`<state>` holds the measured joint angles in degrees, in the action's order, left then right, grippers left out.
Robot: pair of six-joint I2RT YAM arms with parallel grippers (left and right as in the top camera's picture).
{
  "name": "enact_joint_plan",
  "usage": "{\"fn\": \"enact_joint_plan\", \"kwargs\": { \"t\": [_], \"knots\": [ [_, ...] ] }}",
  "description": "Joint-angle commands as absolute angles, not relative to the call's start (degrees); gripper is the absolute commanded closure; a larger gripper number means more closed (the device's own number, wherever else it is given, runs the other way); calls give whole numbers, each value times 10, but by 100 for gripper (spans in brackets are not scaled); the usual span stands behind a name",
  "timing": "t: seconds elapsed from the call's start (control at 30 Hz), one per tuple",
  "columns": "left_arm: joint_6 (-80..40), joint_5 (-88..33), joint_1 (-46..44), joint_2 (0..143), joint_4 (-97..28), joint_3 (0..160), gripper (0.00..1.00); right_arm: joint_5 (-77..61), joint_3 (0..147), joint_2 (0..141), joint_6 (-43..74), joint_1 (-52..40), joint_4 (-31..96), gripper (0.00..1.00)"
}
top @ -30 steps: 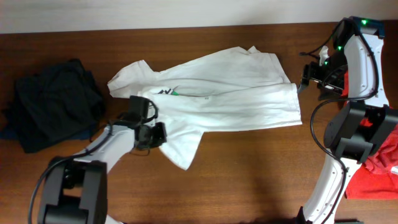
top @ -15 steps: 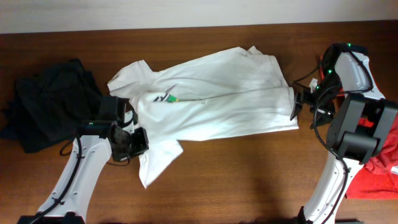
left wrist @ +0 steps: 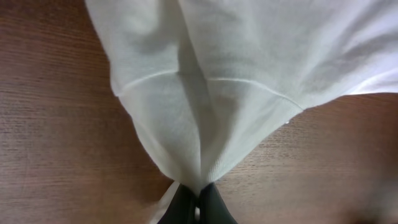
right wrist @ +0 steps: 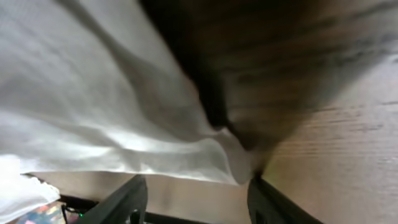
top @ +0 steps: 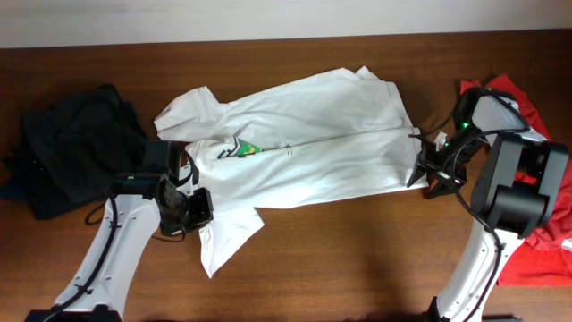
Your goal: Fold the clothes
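**A:** Where does the T-shirt (top: 304,143) lie?

**B:** It lies across the middle of the table (top: 357,268), rumpled, with the collar end to the left and the hem to the right. A small green and yellow print shows on the chest. One sleeve trails toward the near edge.

**A:** And the left gripper (left wrist: 198,202)?

**B:** It is pinched tight on a fold of the T-shirt near that sleeve. In the wrist view the cloth fans out from its closed tips.

**A:** The right gripper (top: 427,172)?

**B:** It is at the hem, by the near right corner. Its fingers (right wrist: 127,200) stand apart, with the edge of the cloth in the gap between them. No pinch shows.

**A:** What else is on the table?

**B:** The black clothes (top: 76,156) are heaped at the left end, close to the T-shirt's shoulder. The red clothes (top: 547,234) are at the right edge, partly hidden by the right arm.
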<state>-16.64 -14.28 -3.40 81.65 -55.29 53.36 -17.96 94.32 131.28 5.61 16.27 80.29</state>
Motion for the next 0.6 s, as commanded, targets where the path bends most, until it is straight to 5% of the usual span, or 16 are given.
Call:
{"fn": "enact_joint_plan", "kwargs": {
  "t": [0.0, 0.37, 0.57],
  "knots": [
    [-157, -137, -32, 814, -552, 535, 100, -189, 925, 1317, 54, 161, 762, 53],
    [-157, -137, -32, 814, -547, 535, 100, -189, 926, 1317, 61, 161, 717, 60],
    [-157, -137, -32, 814, -547, 535, 99, -189, 926, 1317, 61, 161, 701, 87]
  ]
}}
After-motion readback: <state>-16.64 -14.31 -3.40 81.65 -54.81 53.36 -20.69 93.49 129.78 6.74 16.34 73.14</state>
